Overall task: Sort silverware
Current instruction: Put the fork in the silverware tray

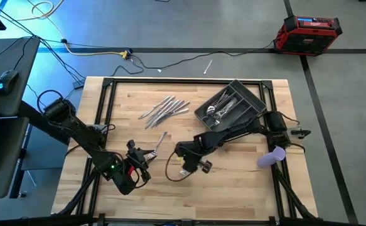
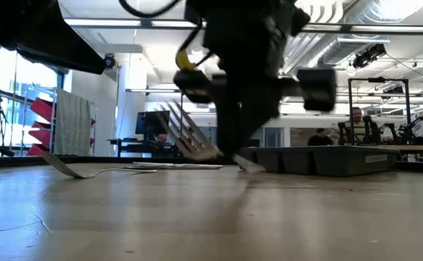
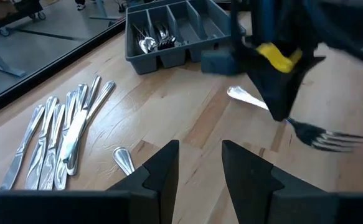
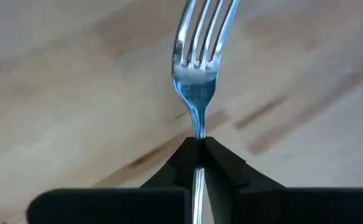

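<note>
My right gripper (image 1: 189, 164) is shut on a silver fork (image 3: 321, 135) near the table's front middle. My left gripper (image 1: 146, 157) stands open just to its left, its fingers (image 3: 162, 171) holding nothing. One loose fork (image 1: 161, 139) lies flat on the wood just beyond my left gripper, its handle end (image 3: 122, 160) pointing away from the fingers. Several knives (image 1: 164, 110) lie side by side farther back. The dark grey tray (image 1: 253, 100) sits at the far right with spoons and forks (image 3: 151, 41) in its compartments. My right gripper pinches the fork's neck (image 4: 198, 134), just behind the tines, between its two fingertips. The fingers come steeply from above. Tines (image 3: 340, 140) stick out on one side and the handle (image 3: 242, 94) on the other. The fork sits low over the wood; whether it touches I cannot tell.
The table has a black frame (image 1: 107, 100) along its edges. A yellow-ended cable (image 1: 176, 174) loops below my right arm. A purple object (image 1: 272, 157) sits near the right arm's base. People (image 2: 356, 119) stand in the room beyond the table.
</note>
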